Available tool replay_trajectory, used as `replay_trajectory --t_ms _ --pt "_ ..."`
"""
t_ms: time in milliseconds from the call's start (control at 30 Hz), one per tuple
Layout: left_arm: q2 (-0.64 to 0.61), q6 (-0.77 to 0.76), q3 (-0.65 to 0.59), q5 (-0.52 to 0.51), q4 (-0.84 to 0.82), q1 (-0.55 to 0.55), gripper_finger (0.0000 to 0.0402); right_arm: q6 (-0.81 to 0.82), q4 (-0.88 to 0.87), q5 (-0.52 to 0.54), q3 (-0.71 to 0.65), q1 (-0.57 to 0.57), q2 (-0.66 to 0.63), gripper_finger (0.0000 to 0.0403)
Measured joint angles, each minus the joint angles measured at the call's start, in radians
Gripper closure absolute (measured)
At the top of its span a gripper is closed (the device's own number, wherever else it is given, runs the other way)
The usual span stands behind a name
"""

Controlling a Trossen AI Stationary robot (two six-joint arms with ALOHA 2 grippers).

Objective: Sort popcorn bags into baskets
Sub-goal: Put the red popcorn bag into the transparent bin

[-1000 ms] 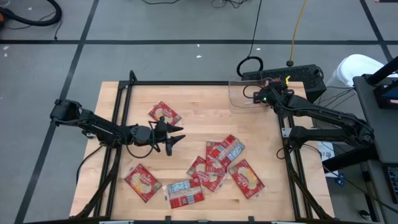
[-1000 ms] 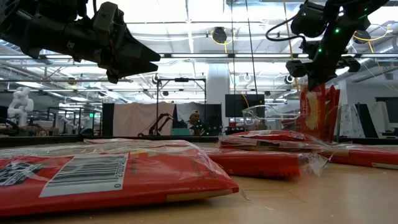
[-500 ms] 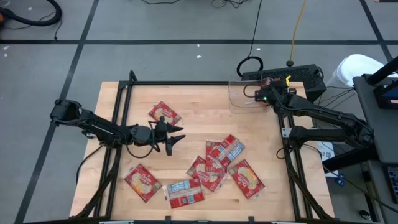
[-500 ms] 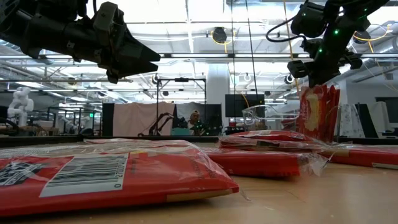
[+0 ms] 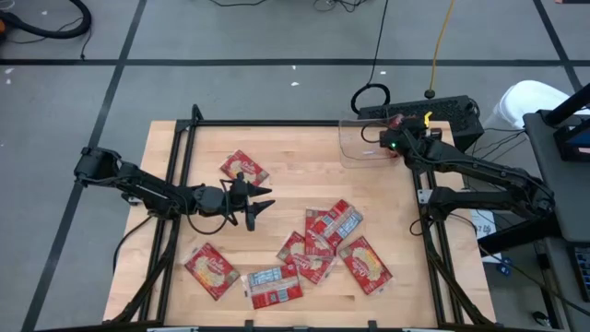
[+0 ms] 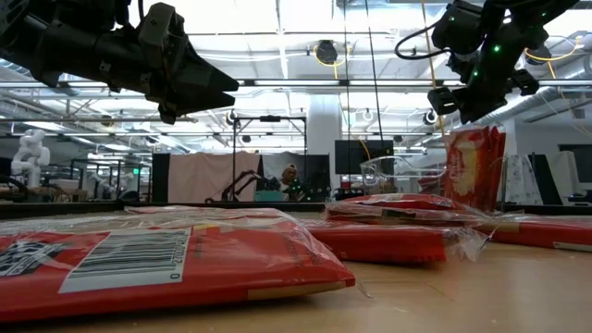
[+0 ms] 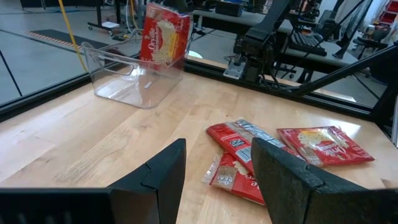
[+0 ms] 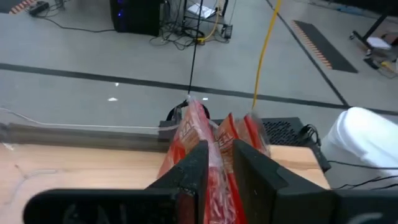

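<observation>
Right gripper (image 6: 462,97) — jaws slightly apart — just above upright popcorn bags (image 6: 474,171) in the clear bin (image 7: 127,78).

Light wooden tabletop (image 5: 295,148) — bordered by a black metal frame (image 5: 277,123). Beyond the far edge: black vented box (image 5: 433,111), yellow cable (image 5: 442,37), coiled black cable (image 5: 371,95) — all on grey floor (image 5: 230,83).

Robotics lab: wooden table (image 5: 212,148) framed in black rails on taped grey floor, cables and black vented box off its far right corner, more arm rigs, monitors, ceiling lights behind.
</observation>
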Motion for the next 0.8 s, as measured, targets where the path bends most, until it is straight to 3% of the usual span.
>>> replay_trajectory --t_ms 267,433,633,800 --pt "0.0 0.0 0.0 0.0 0.0 0.0 0.0215 -0.086 0.06 0.071 0.0 0.0 0.0 0.0334" --pt "0.0 0.0 0.0 0.0 0.0 0.001 0.0215 -0.178 0.249 0.059 0.0 0.006 -0.004 0.0334" --pt "0.0 0.0 0.0 -0.004 0.0 0.026 0.0215 -0.367 0.4 -0.287 0.001 0.089 -0.052 0.0334" --pt "0.0 -0.05 0.0 -0.011 -0.011 0.097 0.0215 -0.363 0.421 -0.538 -0.005 0.213 -0.069 0.0334"
